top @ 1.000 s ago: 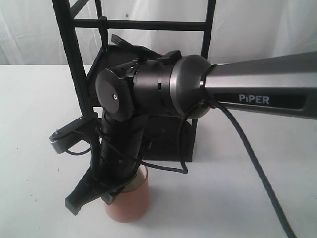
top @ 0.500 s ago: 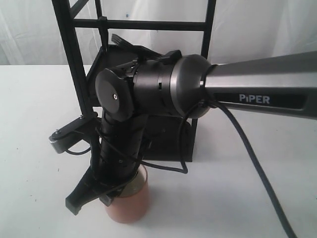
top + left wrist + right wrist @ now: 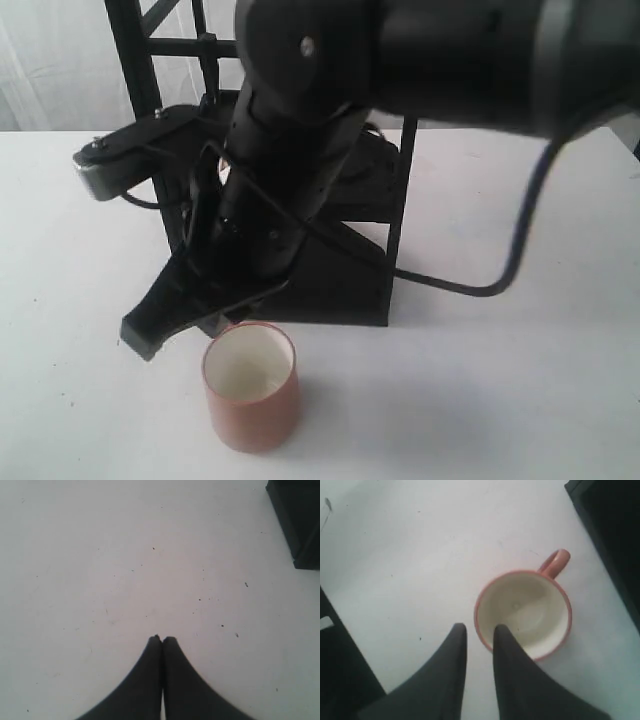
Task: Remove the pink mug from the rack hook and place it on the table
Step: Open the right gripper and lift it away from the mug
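The pink mug [image 3: 250, 400] stands upright on the white table [image 3: 500, 400], a little in front of the black rack [image 3: 345, 290]. Its cream inside [image 3: 522, 612] faces up, and its handle [image 3: 555, 562] points toward the rack base. My right gripper [image 3: 185, 330] hangs open just above and beside the mug's rim, apart from it and holding nothing [image 3: 480, 626]. The left gripper [image 3: 162, 638] is shut and empty over bare table [image 3: 125, 555]. My right arm hides the rack hook.
The rack's tall post [image 3: 135, 90] and crossbar [image 3: 185, 46] rise behind the right arm. The arm's cable [image 3: 480, 285] loops over the table on the right. A corner of the rack base [image 3: 300, 525] shows in the left wrist view.
The right gripper has let go of the mug's rim and risen with the arm. The mug stays standing on the table at the same spot.
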